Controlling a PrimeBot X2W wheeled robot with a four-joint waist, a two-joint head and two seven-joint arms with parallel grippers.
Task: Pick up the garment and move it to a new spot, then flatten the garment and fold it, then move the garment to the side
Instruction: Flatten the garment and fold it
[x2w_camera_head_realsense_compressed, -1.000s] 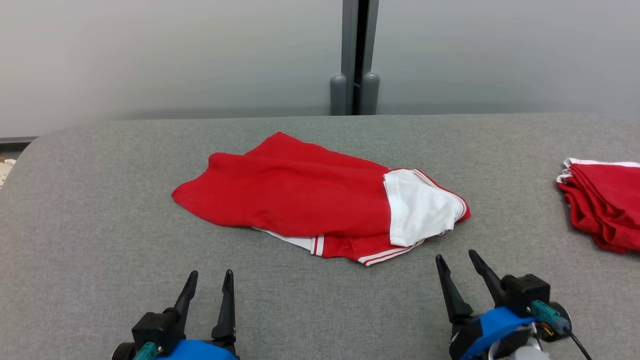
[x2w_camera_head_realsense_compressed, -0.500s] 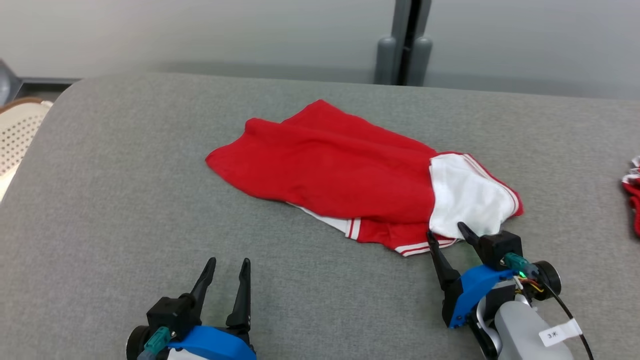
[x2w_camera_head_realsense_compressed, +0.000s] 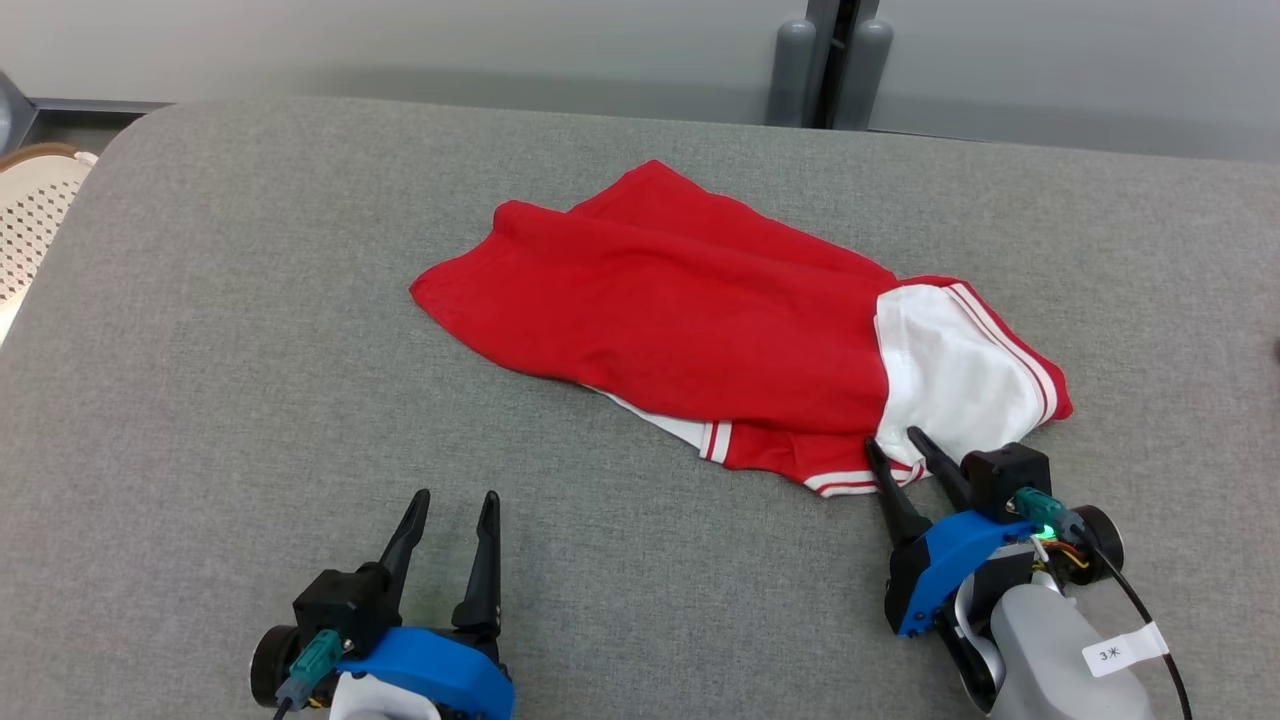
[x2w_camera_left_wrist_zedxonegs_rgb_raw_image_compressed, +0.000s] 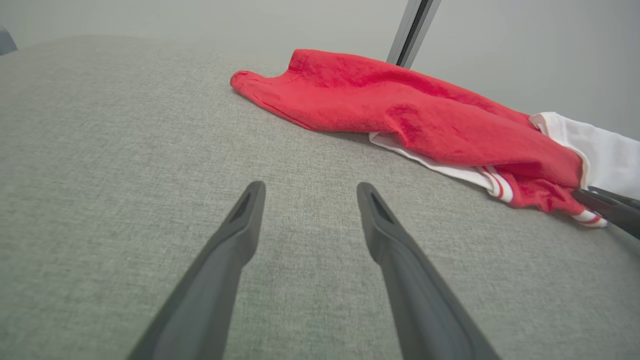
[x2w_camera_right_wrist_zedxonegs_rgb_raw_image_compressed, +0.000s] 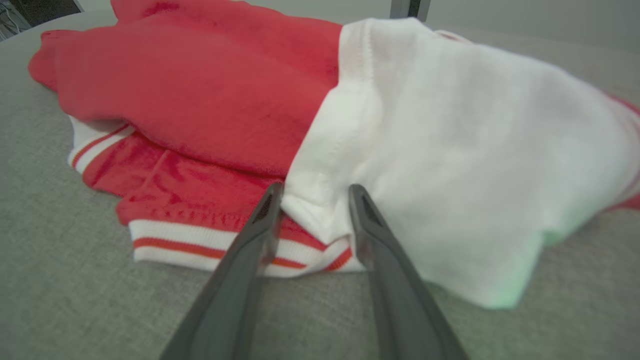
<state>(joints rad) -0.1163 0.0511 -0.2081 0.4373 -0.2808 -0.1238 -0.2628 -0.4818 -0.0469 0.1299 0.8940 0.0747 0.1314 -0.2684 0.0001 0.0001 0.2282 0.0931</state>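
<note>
The garment is a crumpled red shirt with a white sleeve and striped white cuffs, lying mid-table. My right gripper is at its near right edge. In the right wrist view the jaws stand apart, either side of a fold of the white sleeve, close to it. My left gripper is open over bare cloth at the near left, well short of the garment. The right fingers reach the striped hem at the right of the left wrist view.
The table is covered in grey fabric, with a rounded far left corner. A white perforated basket stands beyond its left edge. A grey post rises behind the far edge.
The head camera has turned and tipped down, shifting the whole picture. My right gripper moved forward to the garment's near edge and its jaws narrowed slightly around the white fold. The left gripper came down a little, still open.
</note>
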